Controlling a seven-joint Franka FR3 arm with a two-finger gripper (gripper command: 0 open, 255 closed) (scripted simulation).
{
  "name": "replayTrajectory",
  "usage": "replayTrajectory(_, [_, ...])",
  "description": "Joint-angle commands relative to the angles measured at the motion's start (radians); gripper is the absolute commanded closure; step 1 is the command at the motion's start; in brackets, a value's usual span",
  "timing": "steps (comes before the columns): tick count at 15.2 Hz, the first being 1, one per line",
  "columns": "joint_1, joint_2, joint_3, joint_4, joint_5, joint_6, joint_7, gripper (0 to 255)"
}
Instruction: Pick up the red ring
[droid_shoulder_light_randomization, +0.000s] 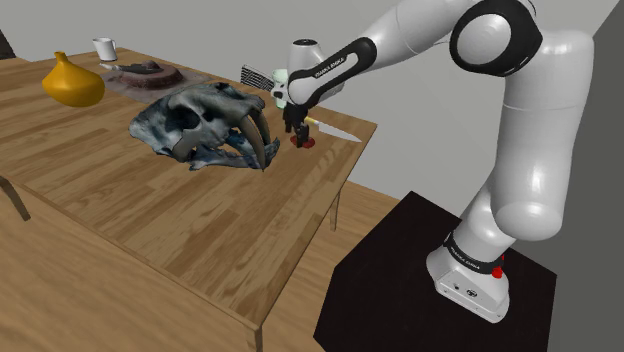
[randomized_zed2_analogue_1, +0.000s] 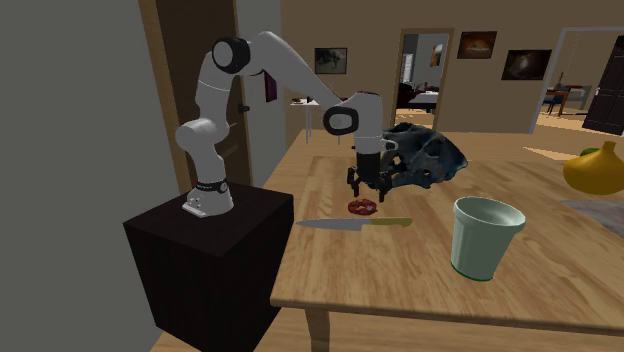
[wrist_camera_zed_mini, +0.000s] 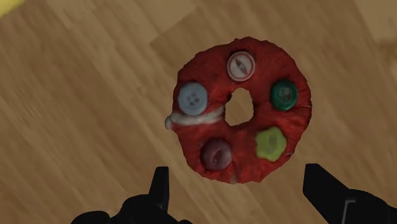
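closest in: the black gripper (wrist_camera_zed_mini: 237, 175), open, fingers (wrist_camera_zed_mini: 159, 186) far apart, nothing held. right under it, close but not touching: the red ring (wrist_camera_zed_mini: 191, 137) with little buttons on it, flat on the wooden table (droid_shoulder_light_randomization: 200, 240), near the table corner by the stand. round, so no long side to line up with. nearly as wide as the gap between the fingers, so probably a tight fit. looks like a straight drop down, with both fingers landing just outside the ring's edge, or one finger in the hole. just beside the ring: a knife (droid_shoulder_light_randomization: 338, 130) lying flat, near but apart, easy to bump. farther on: a big skull (droid_shoulder_light_randomization: 205, 125) with long teeth. far off at the other end: a yellow gourd (droid_shoulder_light_randomization: 72, 85) and a white mug (droid_shoulder_light_randomization: 104, 47).
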Motion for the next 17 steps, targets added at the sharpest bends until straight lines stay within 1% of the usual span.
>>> replayTrajectory(1, [0.0, 0.014, 0.001, -0.004, 0.001, 0.017, 0.001, 0])
replayTrajectory(2, [0.0, 0.014, 0.001, -0.003, 0.001, 0.017, 0.001, 0])
replayTrajectory(3, [-0.001, 0.014, 0.001, -0.004, 0.002, 0.019, -0.001, 255])
replayTrajectory(12, [0.0, 0.014, 0.001, -0.003, 0.001, 0.017, 0.001, 255])
replayTrajectory(17, [0.002, -0.025, -0.001, 0.013, -0.003, -0.037, 0.001, 255])
